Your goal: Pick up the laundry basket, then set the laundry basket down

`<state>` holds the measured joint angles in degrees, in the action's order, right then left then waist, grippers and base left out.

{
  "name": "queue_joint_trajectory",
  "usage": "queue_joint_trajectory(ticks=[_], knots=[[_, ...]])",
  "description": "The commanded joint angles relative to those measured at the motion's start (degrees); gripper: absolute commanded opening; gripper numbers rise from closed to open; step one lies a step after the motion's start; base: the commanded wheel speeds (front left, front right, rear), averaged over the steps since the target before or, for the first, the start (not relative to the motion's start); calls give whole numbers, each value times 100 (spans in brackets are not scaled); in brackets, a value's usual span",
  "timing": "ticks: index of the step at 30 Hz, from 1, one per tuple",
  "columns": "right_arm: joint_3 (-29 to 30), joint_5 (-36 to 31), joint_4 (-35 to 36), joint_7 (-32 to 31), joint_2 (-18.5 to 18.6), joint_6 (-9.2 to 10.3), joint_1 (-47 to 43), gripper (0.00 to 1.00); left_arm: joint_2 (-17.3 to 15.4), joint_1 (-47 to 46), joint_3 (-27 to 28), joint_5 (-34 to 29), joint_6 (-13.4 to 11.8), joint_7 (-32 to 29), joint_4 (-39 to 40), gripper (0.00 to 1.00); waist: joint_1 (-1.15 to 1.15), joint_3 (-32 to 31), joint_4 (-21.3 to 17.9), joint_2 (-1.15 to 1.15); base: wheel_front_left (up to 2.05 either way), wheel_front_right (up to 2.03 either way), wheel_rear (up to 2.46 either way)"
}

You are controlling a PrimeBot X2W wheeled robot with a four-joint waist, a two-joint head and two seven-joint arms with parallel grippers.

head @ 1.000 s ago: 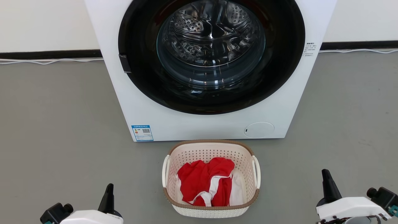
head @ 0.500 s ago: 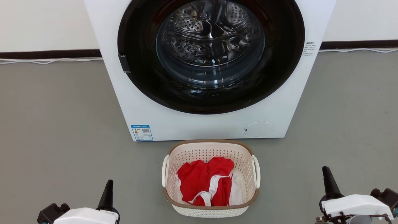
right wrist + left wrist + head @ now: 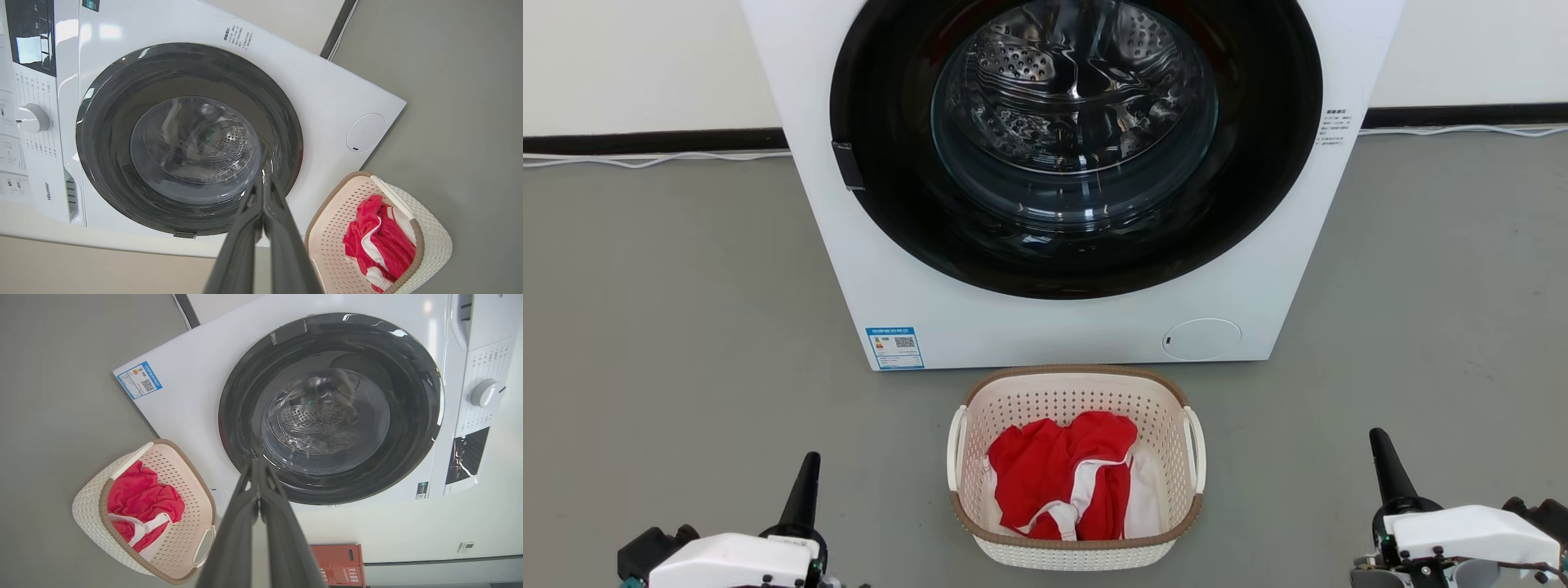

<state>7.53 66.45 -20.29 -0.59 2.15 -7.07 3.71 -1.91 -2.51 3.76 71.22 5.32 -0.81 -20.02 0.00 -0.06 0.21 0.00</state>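
Floor [image 3: 686, 327], laundry basket [image 3: 1070, 400]; left-wrist-view red crate [image 3: 337, 559]

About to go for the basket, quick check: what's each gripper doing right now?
Left gripper: fingers closed together, holding nothing.
Right gripper: fingers closed together, holding nothing.
The basket stands apart from both.

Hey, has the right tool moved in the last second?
Yes. The right tool has crept up the head view, its tip now higher alongside the basket, which stays put by the washer.
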Motion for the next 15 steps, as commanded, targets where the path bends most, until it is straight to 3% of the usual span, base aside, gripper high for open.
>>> queue_joint_trajectory(ticks=[1,15], knots=[[-83,227,229,-88,64,-32,222,0,-69,-296,153,183,73,-60,209,0,0,1,-1,0,0,0,0],[-92,1310,412,-320,68,-37,234,0,-82,-330,211,1065,139,-295,387,0,0,12,-10,0,0,0,0]])
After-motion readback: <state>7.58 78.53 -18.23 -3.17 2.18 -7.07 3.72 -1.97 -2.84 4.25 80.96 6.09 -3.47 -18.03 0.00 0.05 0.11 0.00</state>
